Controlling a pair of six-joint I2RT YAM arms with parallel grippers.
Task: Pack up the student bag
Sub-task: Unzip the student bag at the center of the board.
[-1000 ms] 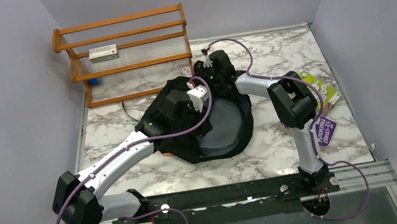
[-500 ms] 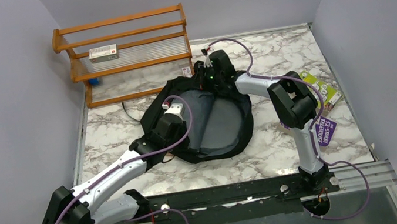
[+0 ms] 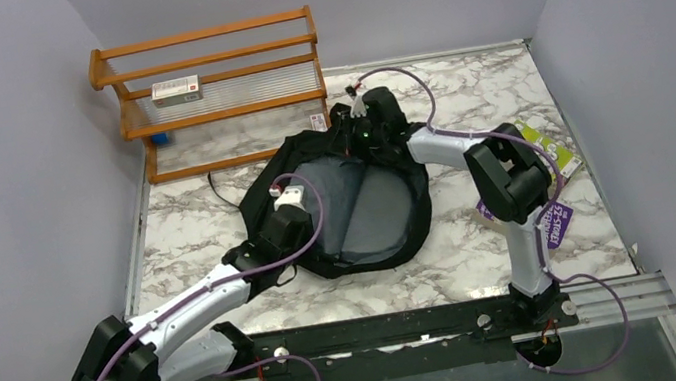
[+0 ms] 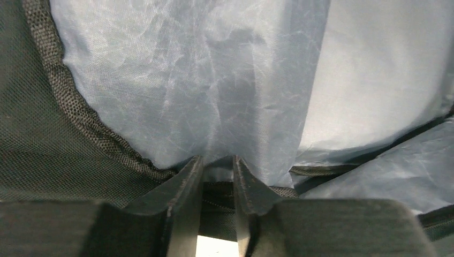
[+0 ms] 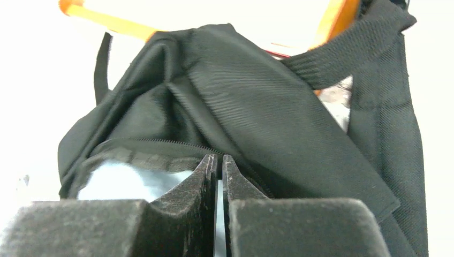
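Observation:
The student bag (image 3: pixel 414 207) lies open in the middle of the table, a black backpack with its grey lining (image 3: pixel 366 201) facing up. My left gripper (image 3: pixel 300 180) sits at the bag's left rim. In the left wrist view its jaws (image 4: pixel 217 159) stand a narrow gap apart, tips against a fold of lining (image 4: pixel 214 80) beside black mesh trim (image 4: pixel 43 139). Whether the fold is pinched does not show. My right gripper (image 3: pixel 357 150) is at the bag's far rim. Its jaws (image 5: pixel 218 157) are almost together on the zipper edge of the black fabric (image 5: pixel 257 91).
A wooden rack (image 3: pixel 217 87) stands at the back left with a small box (image 3: pixel 175 90) on a shelf. Green (image 3: pixel 551 154) and purple (image 3: pixel 553 219) packets lie at the right, by the right arm. A small card (image 3: pixel 318 121) lies behind the bag. Walls enclose three sides.
My left arm has drawn back toward the near left, out of the bag's middle to its left rim, and its jaws have narrowed. More grey lining shows. The right gripper has held its place.

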